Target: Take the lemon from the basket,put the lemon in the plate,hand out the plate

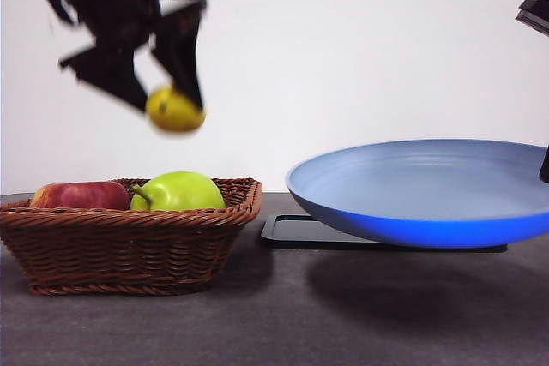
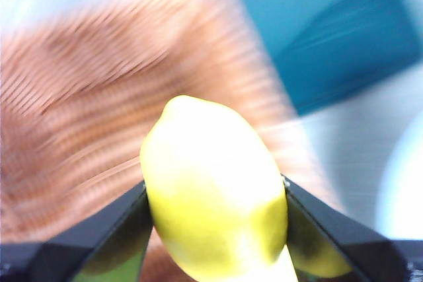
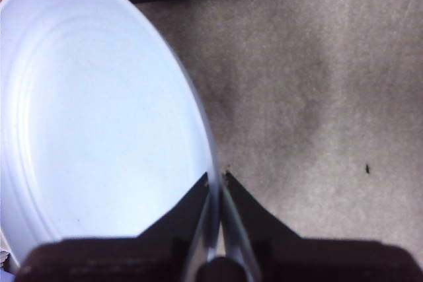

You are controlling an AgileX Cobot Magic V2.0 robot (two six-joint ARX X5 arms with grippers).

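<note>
The left gripper (image 1: 176, 105) is clamped on the lemon (image 1: 175, 111), high above the basket (image 1: 129, 237); the lemon's long axis lies roughly level, across the jaws. The right gripper (image 3: 216, 183) pinches the plate (image 1: 420, 190) by its rim, holding it clear above the worktop (image 1: 343, 315) and tray (image 1: 296, 231).

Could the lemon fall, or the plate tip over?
Maybe. The left gripper pinches the lemon only at its rounded sides, high above the basket; it could slip and drop back in beside the apple and the pear. The right gripper holds the plate in the air by its thin rim alone, so a lemon landing far from that edge might tilt it.
</note>
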